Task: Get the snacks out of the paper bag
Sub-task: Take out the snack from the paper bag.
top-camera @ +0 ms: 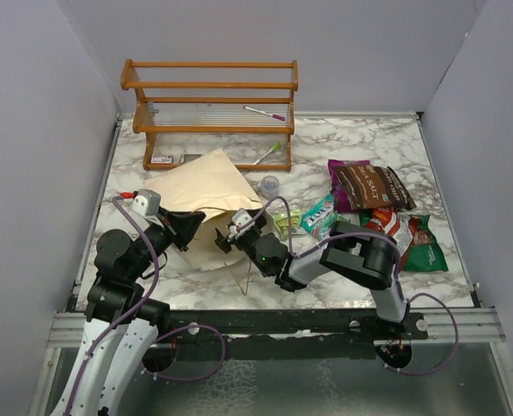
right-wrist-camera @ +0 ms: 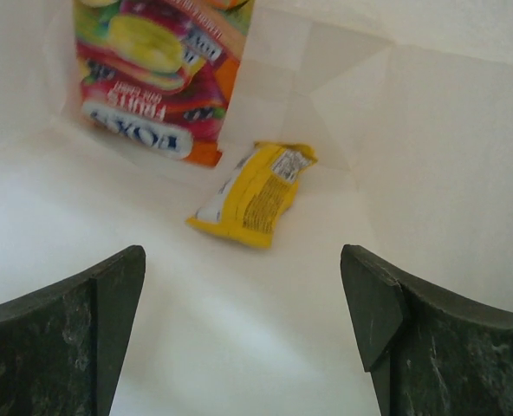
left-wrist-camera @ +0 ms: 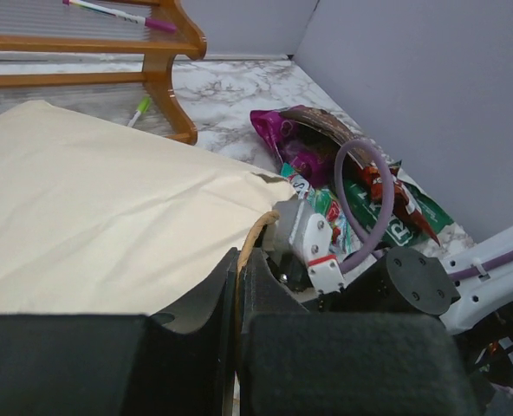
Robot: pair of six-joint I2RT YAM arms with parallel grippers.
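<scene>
Right gripper (right-wrist-camera: 243, 277) open inside bag (top-camera: 200, 186), left gripper (left-wrist-camera: 238, 277) holds bag.
Right jaws spread wide, empty, facing yellow packet (right-wrist-camera: 255, 195) and red-orange packet (right-wrist-camera: 157, 78) deeper inside; left jaws closed, apparently pinching bag at its string handle; bag lies on desk (top-camera: 343, 139), other packets (top-camera: 373, 186) piled right of it.

Inside paper bag (right-wrist-camera: 430, 156), pale walls all round. Yellow packet (right-wrist-camera: 255, 195) lies flat on the bag floor. Orange-red fruit-print packet (right-wrist-camera: 157, 78) near it, upper left, partly cropped. Right claw (right-wrist-camera: 243, 260) spread wide, nothing between its fingers.
</scene>
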